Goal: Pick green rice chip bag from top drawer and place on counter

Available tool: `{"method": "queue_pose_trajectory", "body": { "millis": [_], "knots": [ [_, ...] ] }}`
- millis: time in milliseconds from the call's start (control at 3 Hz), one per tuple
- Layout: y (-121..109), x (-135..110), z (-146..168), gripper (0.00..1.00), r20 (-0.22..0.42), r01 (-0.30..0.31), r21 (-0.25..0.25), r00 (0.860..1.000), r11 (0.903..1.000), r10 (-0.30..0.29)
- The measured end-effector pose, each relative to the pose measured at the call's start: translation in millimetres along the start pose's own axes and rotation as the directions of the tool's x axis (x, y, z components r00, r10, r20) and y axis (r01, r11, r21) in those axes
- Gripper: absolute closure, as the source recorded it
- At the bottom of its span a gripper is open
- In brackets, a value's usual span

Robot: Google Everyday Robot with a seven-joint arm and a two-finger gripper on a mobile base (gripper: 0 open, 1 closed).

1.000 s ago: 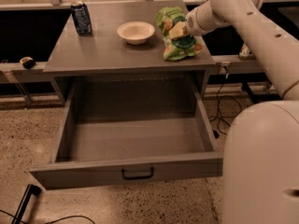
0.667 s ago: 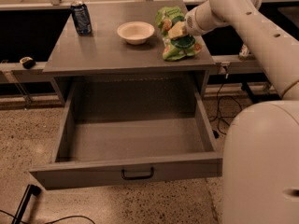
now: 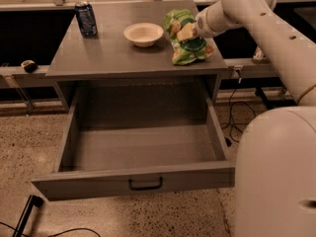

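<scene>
The green rice chip bag [image 3: 189, 49] rests on the right side of the counter [image 3: 118, 53], its top leaning toward the back. My gripper [image 3: 187, 32] reaches in from the right and is at the bag's upper half, against its crinkly surface. The top drawer [image 3: 143, 147] is pulled wide open below the counter and shows nothing inside. Its flat front panel carries a small black handle [image 3: 145, 184].
A white bowl [image 3: 143, 33] sits at the counter's middle back, just left of the bag. A blue can [image 3: 86, 19] stands at the back left corner. My white arm [image 3: 269, 28] and base [image 3: 276, 172] fill the right side. Cables lie on the speckled floor.
</scene>
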State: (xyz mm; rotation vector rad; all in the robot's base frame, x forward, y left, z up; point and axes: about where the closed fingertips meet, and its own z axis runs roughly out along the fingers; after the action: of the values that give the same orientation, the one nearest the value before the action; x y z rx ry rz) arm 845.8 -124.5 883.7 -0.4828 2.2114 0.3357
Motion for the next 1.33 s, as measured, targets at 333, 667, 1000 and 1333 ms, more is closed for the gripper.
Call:
{"method": "queue_pose_trajectory", "body": {
  "millis": [333,667,1000,1333],
  "knots": [
    [0,0,0,0.00,0.000,0.000,0.000,1.000,1.0000,0.000],
    [2,-2,-2,0.00,0.024,-0.004,0.001,1.000,1.0000,0.004],
    [1,-9,-25,0.00,0.099,0.014,0.015,0.995,0.9998,-0.015],
    [-4,-15,-59,0.00,0.192,-0.004,0.070,0.981,0.9975,-0.010]
  ]
}}
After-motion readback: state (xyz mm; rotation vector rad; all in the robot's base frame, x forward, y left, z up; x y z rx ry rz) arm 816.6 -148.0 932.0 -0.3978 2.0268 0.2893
